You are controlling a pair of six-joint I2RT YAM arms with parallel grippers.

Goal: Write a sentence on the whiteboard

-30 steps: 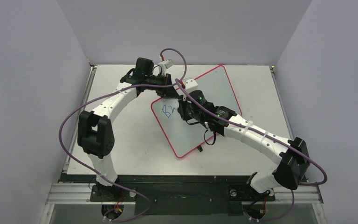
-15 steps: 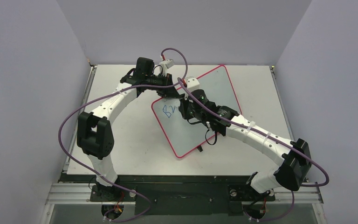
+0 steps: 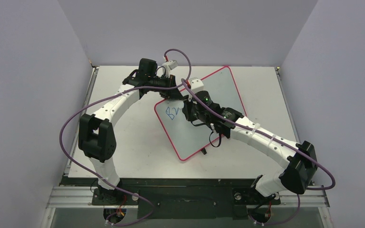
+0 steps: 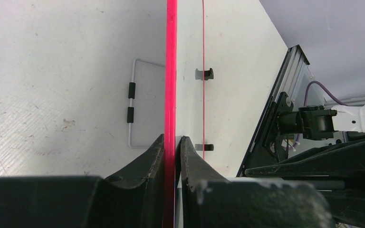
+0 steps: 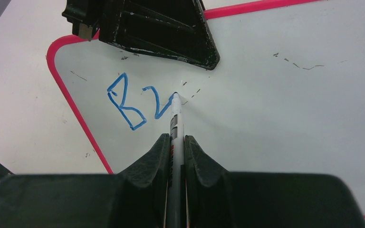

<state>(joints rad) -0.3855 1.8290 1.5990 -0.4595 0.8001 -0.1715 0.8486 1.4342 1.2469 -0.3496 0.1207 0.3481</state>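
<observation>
The right pincer is clamped tight on a marker. The marker's tip touches the whiteboard at the end of the sentence, which reads only a blue "Br". Blank face lies to the right of the tip, along the board's long axis, so the next strokes should run that way. The board stands propped up at a slant on the counter. The left pincer, its arm reaching over from the left, is closed on the board's far edge, close by the letters.

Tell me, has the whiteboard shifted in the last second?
No. The whiteboard keeps its near corner at the same spot on the table, left gripper clamped on its rim.
</observation>
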